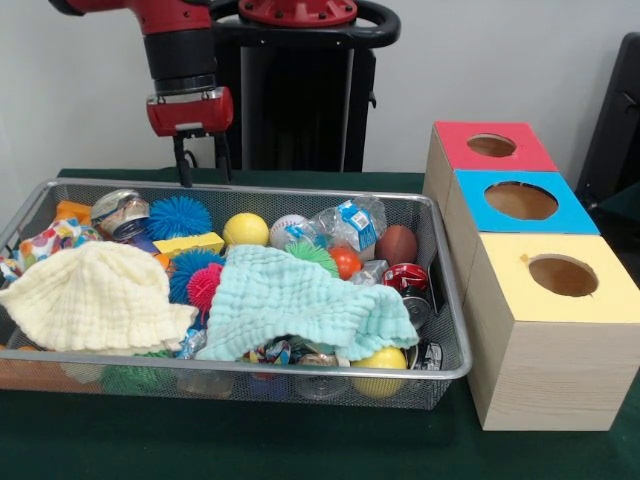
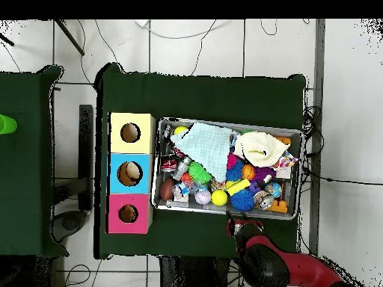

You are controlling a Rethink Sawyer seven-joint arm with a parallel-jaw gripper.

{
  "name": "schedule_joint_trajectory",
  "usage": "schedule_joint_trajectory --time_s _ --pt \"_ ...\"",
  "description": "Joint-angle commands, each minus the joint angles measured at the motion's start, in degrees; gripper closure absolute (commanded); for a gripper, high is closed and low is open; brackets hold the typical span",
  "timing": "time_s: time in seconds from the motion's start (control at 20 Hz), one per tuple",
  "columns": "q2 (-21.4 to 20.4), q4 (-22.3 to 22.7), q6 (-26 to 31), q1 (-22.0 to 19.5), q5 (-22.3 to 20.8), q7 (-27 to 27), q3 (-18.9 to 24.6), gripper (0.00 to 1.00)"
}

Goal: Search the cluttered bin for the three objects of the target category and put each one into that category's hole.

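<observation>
We see the gripper empty, fingers parted, hanging over the bin rim at 11 o'clock, likely staged to search. Cloths cover much clutter. The hole sits at 2 o'clock, clear.

Lab: pedestal robot, floor cables

Counted: one wire bin; three wooden boxes, faced red, blue and yellow; two cloths, cream and pale green; one robot gripper.
</observation>
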Motion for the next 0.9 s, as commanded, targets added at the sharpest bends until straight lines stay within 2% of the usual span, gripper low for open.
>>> schedule_joint_trajectory --time_s 0.05,0.5,0.65,0.9 --pt "-5.33 -3.47 15.31 1.18 8.08 3.29 6.41 0.00" --pt "-9.98 -4.73 22.63 3.44 12.76 2.56 7.08 0.00" --pt "-9.05 -5.87 21.64 4.27 12.26 2.74 6.33 0.00" --pt "-4.35 -8.76 17.73 4.80 9.84 2.59 5.06 0.00"
